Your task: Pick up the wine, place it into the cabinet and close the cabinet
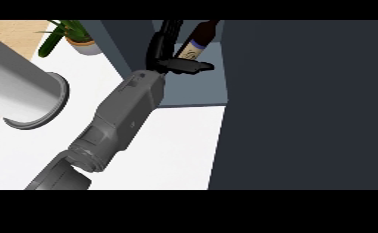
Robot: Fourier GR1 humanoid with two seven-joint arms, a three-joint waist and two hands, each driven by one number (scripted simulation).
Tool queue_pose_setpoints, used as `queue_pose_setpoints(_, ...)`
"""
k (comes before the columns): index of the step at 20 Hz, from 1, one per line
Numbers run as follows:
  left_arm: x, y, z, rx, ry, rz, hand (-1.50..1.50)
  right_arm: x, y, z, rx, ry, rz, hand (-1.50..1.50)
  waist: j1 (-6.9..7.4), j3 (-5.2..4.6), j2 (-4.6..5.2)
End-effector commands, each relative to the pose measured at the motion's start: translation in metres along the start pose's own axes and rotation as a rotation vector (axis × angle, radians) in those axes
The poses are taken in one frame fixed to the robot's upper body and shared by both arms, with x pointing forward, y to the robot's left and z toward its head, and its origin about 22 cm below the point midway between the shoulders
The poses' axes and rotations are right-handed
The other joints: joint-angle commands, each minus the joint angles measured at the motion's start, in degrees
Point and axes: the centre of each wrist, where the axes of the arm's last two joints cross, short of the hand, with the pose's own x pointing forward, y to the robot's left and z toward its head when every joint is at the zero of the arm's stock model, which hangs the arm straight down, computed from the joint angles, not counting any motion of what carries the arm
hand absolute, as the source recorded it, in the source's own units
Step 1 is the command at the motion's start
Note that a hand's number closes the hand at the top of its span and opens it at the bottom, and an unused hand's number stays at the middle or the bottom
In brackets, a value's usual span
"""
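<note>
The bottle (201, 37) loses its base behind the left hand (164, 47), and its top is cut off at the view's upper edge. Its label (190, 53) is too small to read. The forearm (122, 117) runs out at the lower edge. The dark panel (295, 102) at the right hides much of the cabinet (196, 89); whether it is a door or a wall cannot be told. The plant (68, 33) is clipped at the top. The grey cylinder (29, 89) is cut by the left edge and cannot be identified.
</note>
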Motion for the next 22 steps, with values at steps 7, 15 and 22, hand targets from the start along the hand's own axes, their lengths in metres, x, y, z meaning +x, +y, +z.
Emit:
queue_pose_setpoints(7, 0.022, -0.035, 0.003, -0.115, -0.064, 0.032, -1.50, 0.008, 0.009, 0.008, -0.045, -0.009, -0.006, -1.50, 3.22, 0.22, -1.42)
queue_pose_setpoints(15, 0.049, -0.091, 0.048, -0.189, -0.045, 0.074, -1.50, 0.008, 0.004, 0.020, -0.039, -0.004, 0.010, -1.50, 3.51, 0.27, -1.84)
queue_pose_setpoints(22, 0.062, -0.114, 0.108, -0.121, -0.058, 0.121, -1.50, 0.014, 0.015, 0.007, -0.027, -0.009, 0.015, -1.50, 2.58, 0.20, -1.23)
